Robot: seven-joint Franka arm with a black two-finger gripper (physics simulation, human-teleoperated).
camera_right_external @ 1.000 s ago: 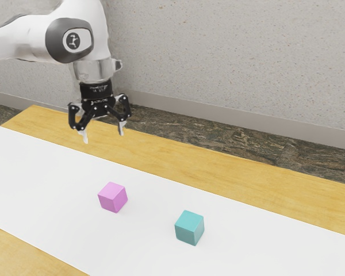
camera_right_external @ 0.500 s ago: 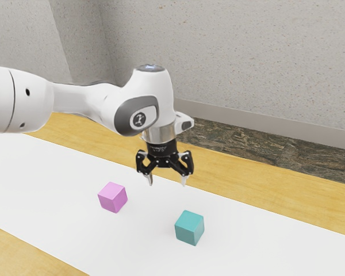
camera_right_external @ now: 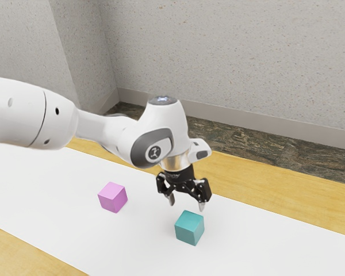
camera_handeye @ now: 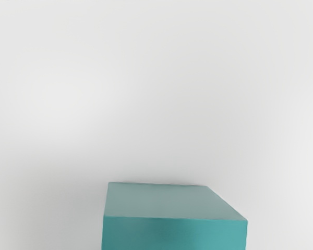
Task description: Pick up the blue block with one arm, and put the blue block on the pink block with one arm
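Note:
The blue block (camera_right_external: 189, 227), a teal-blue cube, rests on the white sheet (camera_right_external: 57, 190) toward the exterior view's right. My gripper (camera_right_external: 186, 202) hangs open just above and slightly behind it, fingers spread, touching nothing. In the wrist view the same blue block (camera_handeye: 172, 219) sits close under my hand on the white surface. The pink block (camera_right_external: 112, 197) lies on the sheet to the exterior view's left of the blue one, about a block and a half away.
The white sheet covers a wooden table (camera_right_external: 287, 190) whose bare strip runs along the far side. A dark stone floor (camera_right_external: 264, 141) and a grey wall (camera_right_external: 247, 57) lie behind.
My arm has swung from the far left of the exterior view toward its right and come down, ending just above the blue block. The fingers stayed open. Neither block moved.

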